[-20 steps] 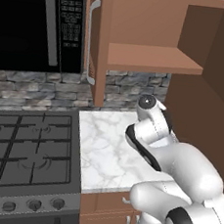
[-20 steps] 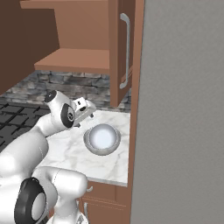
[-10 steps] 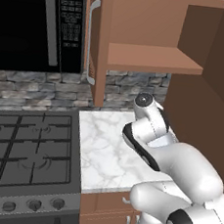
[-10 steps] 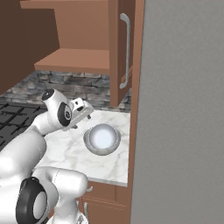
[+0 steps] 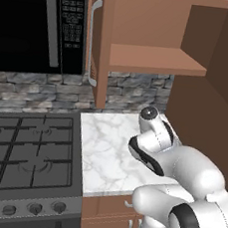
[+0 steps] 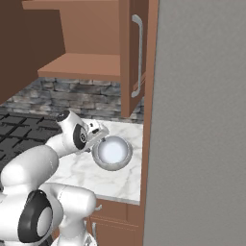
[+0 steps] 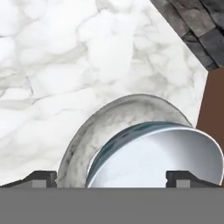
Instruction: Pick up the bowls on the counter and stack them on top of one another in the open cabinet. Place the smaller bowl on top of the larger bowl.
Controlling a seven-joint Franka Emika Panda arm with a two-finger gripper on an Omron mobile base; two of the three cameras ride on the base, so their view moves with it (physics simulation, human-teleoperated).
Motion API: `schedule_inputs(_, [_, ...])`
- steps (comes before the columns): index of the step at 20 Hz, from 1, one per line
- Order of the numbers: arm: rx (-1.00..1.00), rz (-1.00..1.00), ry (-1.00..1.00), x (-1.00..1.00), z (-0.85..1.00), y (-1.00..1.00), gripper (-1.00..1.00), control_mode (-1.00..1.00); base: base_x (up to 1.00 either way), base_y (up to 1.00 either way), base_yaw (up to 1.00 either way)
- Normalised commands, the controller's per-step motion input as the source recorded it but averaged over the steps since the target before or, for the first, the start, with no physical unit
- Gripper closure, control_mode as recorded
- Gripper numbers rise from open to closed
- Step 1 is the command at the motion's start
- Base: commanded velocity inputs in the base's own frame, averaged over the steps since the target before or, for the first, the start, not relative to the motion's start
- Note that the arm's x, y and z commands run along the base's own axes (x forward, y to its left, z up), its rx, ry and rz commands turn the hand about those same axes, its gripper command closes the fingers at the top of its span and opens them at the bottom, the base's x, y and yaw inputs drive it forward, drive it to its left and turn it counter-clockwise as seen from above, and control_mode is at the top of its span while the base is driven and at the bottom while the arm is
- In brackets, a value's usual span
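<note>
The small bowl (image 7: 166, 159) sits inside the big bowl (image 7: 87, 135) on the counter (image 5: 107, 145), both upright with their mouths facing up — being round, neither has a long axis to speak of. In the hand view the small bowl's pale blue-grey rim lies off-centre within the grey speckled rim of the big one, crowded toward one side so that a wide crescent of the speckled bowl shows on the other. In the right base view the pair reads as one nested shape (image 6: 112, 153) near the right end of the marble, just beside the tall grey panel (image 6: 202, 120) and near the counter's front half, well below the cabinet (image 6: 81, 65). The cabinet's door stands open with its silver handle (image 6: 138, 55) upright, and its shelf (image 5: 154, 59) is bare wood. The gripper (image 7: 113, 177) hangs over the bowls' left edge with its jaws spread wide; the two dark fingertips (image 7: 41, 178) stand on either side of the small bowl's rim, and I cannot tell whether they touch anything — nothing is clasped. In the left base view the arm's white body covers the bowls, with the stove (image 5: 29, 151) to the left of the marble and the microwave (image 5: 41, 22) above it.
</note>
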Motion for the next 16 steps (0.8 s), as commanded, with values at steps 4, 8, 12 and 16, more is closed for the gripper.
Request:
schedule_inputs(4, [0.00, 0.00, 0.02, 0.00, -0.52, -0.17, -1.00, -1.00, 0.00, 0.00, 0.00])
schedule_inputs(8, [0.02, 0.00, 0.03, -0.01, -0.43, -0.09, -1.00, -1.00, 0.00, 0.00, 0.00])
schedule_inputs(12, [0.03, 0.00, 0.03, -0.02, -0.23, -0.07, -1.00, -1.00, 0.00, 0.00, 0.00])
schedule_inputs(16, [0.01, 0.00, 0.06, -0.03, -0.29, -0.03, -1.00, -1.00, 0.00, 0.00, 0.00])
